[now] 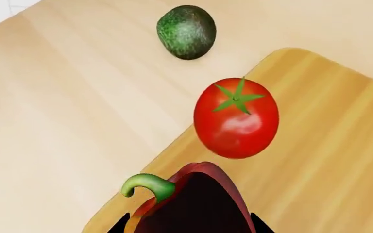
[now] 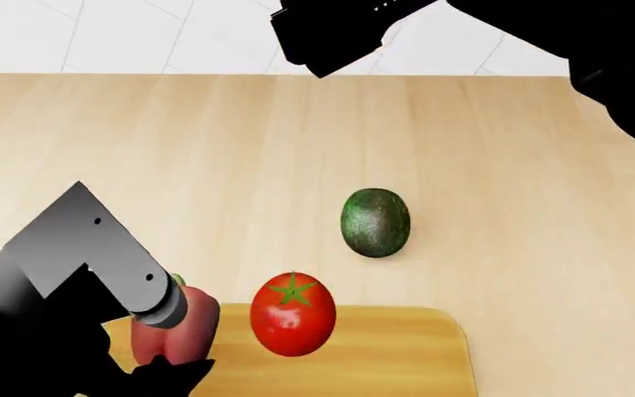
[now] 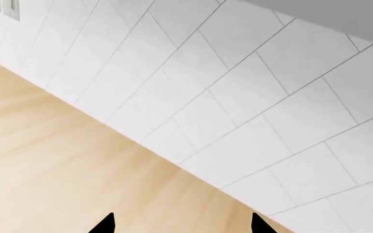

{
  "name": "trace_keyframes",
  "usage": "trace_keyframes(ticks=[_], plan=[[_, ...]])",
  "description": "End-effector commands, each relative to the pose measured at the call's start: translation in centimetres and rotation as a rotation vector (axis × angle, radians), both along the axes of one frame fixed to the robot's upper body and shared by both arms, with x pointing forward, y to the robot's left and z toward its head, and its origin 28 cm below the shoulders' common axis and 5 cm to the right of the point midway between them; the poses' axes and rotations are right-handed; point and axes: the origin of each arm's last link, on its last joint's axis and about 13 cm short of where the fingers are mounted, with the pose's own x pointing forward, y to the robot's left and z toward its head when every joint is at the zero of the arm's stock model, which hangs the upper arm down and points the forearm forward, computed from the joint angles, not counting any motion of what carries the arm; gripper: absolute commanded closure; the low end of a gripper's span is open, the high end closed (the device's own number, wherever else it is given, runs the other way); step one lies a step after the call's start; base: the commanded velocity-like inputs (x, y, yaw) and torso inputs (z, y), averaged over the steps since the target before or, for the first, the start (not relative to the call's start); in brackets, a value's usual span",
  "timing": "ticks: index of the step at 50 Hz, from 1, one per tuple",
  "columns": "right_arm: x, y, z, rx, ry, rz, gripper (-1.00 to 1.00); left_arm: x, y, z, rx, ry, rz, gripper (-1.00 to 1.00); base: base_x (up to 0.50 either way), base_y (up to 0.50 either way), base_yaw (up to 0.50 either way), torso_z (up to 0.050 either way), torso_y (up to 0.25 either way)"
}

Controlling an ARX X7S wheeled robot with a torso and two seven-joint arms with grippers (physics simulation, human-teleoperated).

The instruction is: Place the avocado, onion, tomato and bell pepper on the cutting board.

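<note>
Left tool (image 2: 174,368) pinches the bell pepper (image 2: 174,329) over the cutting board's (image 2: 406,356) left part beside the tomato (image 2: 293,314), so releasing seems next, then fetching the avocado (image 2: 376,222) from the desk (image 2: 185,165).

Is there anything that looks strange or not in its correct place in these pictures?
Nothing looks spilled or damaged. The avocado lies on the countertop, off the cutting board. The tomato sits at the board's edge, partly overhanging it. The bell pepper is between the left gripper's fingers over the board. No onion is in view.
</note>
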Motion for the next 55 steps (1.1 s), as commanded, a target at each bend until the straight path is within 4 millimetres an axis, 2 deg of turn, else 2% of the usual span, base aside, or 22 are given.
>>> trace_keyframes(ticks=[1,12,13,30,39,45,55], plan=[[0.4,0.1,-0.3,0.003,0.009,0.006,-1.00,0.0,-0.2,-1.0,0.019,0.038,0.002,1.00,0.00,0.00,0.00,0.000,0.000],[0.5,0.2,-0.5,0.005,0.010,0.008,-1.00,0.0,-0.1,-1.1,0.030,0.038,0.009,1.00,0.00,0.00,0.00,0.000,0.000],[0.5,0.2,-0.4,0.005,0.009,0.007,-1.00,-0.1,-0.1,-1.0,0.026,0.039,0.015,-1.00,0.00,0.00,0.00,0.000,0.000],[1.0,-0.2,-0.5,-0.024,0.030,-0.020,-1.00,-1.1,0.2,1.3,0.000,0.009,0.009,-1.00,0.00,0.00,0.00,0.001,0.000],[1.6,-1.0,-1.0,-0.081,0.087,-0.075,-1.00,-2.9,1.4,2.9,-0.091,-0.032,0.028,-1.00,0.00,0.00,0.00,0.000,0.000],[3.0,-1.6,-1.9,-0.082,0.177,-0.116,-1.00,-3.6,2.1,2.7,-0.084,-0.111,0.050,-1.00,0.00,0.00,0.00,0.000,0.000],[4.7,-1.6,-2.3,-0.114,0.273,-0.133,-1.00,-4.6,3.2,4.7,-0.148,-0.214,0.086,-1.00,0.00,0.00,0.00,0.000,0.000]])
